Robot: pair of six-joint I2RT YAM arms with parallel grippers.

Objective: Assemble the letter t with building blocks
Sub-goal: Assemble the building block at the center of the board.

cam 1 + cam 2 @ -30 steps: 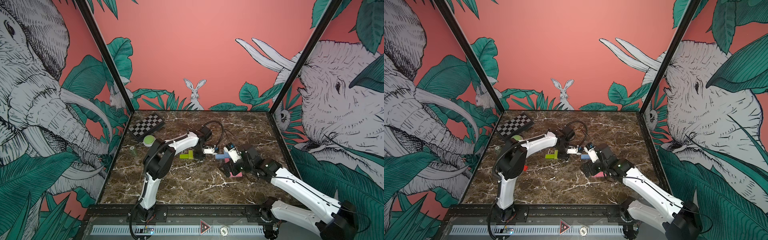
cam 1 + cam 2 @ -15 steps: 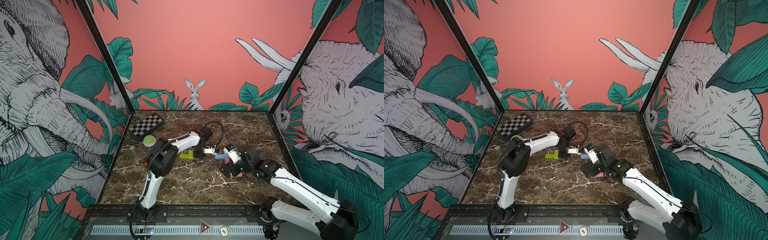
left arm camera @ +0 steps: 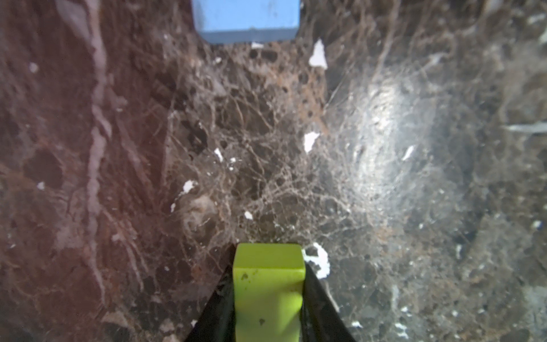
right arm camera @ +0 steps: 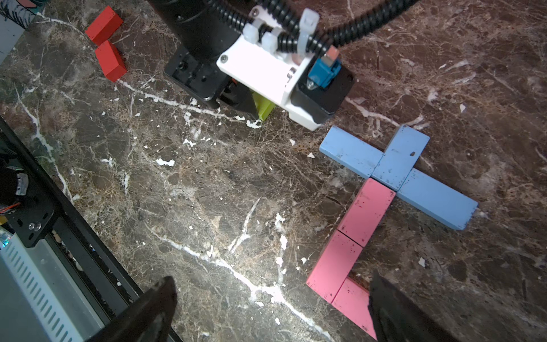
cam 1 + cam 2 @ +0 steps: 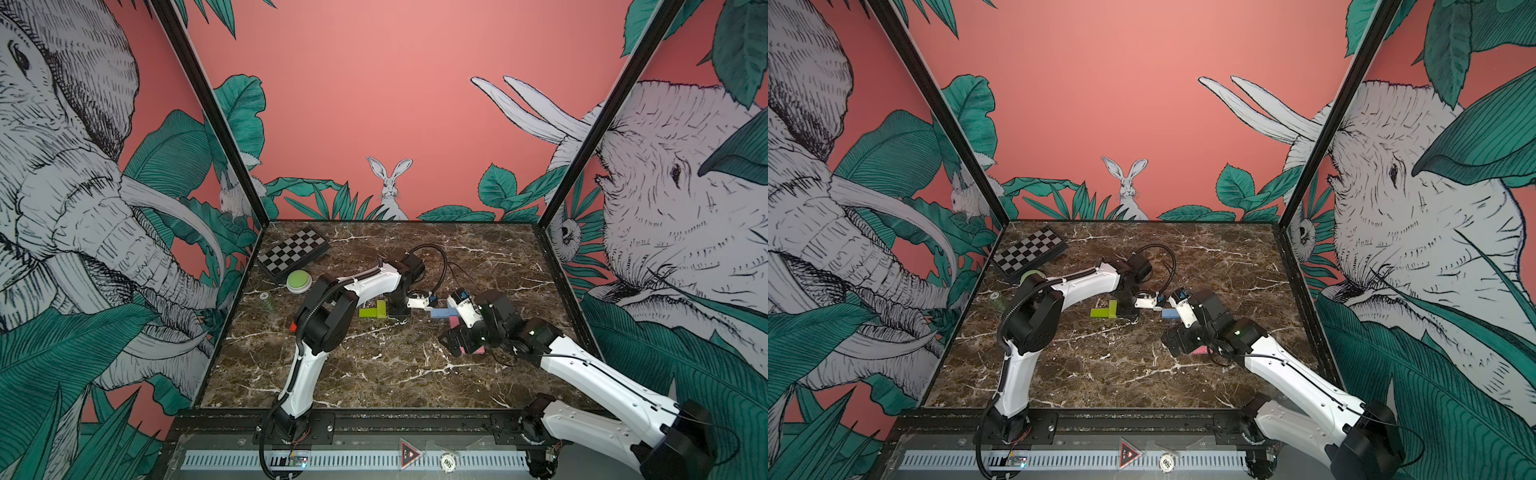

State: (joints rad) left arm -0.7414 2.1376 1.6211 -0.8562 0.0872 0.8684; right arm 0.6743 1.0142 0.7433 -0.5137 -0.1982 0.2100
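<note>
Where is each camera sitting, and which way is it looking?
Both top views: high at the front, looking down and back over the marble table; both arms show.
Left wrist: close above the table; left gripper shut on a lime block.
Right wrist: looks down on light blue blocks and pink blocks; open right gripper shows.
Shared: both wrist views show the lime block.

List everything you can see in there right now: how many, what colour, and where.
table: one, brown marble.
chequered board: one, black-and-white, far left corner.
button: one, green-topped white, beside the board.
light blue blocks: three, forming a crossbar, centre right.
pink blocks: three, stem below the blue.
red blocks: two, touching, by the left arm.
lime green blocks: three; two lying left of centre, one held.
left claw: black, shut on one lime green block.
right claw: black, open, by the pink blocks.
</note>
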